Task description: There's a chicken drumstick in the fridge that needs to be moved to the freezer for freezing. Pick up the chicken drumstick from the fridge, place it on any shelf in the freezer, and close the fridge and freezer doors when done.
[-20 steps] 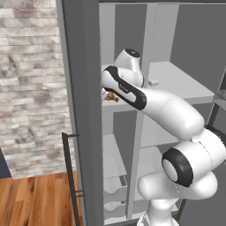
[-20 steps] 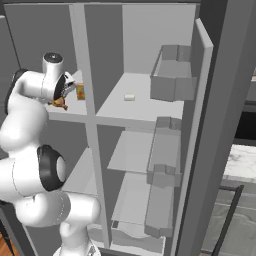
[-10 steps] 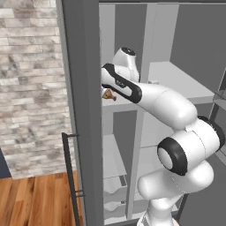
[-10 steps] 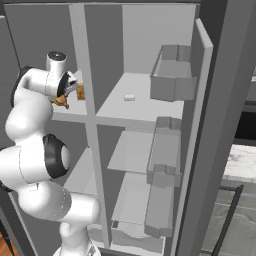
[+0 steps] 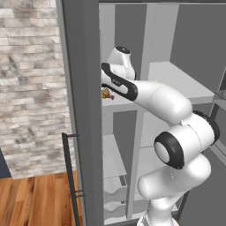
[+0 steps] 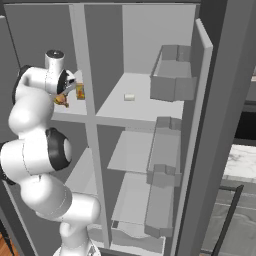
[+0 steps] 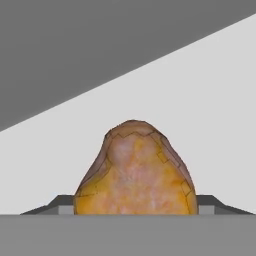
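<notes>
Hand view: chicken drumstick (image 7: 135, 172) hides most of both fingers (image 7: 55, 204).

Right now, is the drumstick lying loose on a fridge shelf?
No, the chicken drumstick sits between the pincer fingertips, over the freezer shelf.

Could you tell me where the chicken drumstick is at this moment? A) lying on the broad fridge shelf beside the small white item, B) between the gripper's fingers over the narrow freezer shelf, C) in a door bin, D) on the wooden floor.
B: the hand view shows the chicken drumstick between the finger tips of the gripper, and the right base view shows it above the freezer shelf.
</notes>
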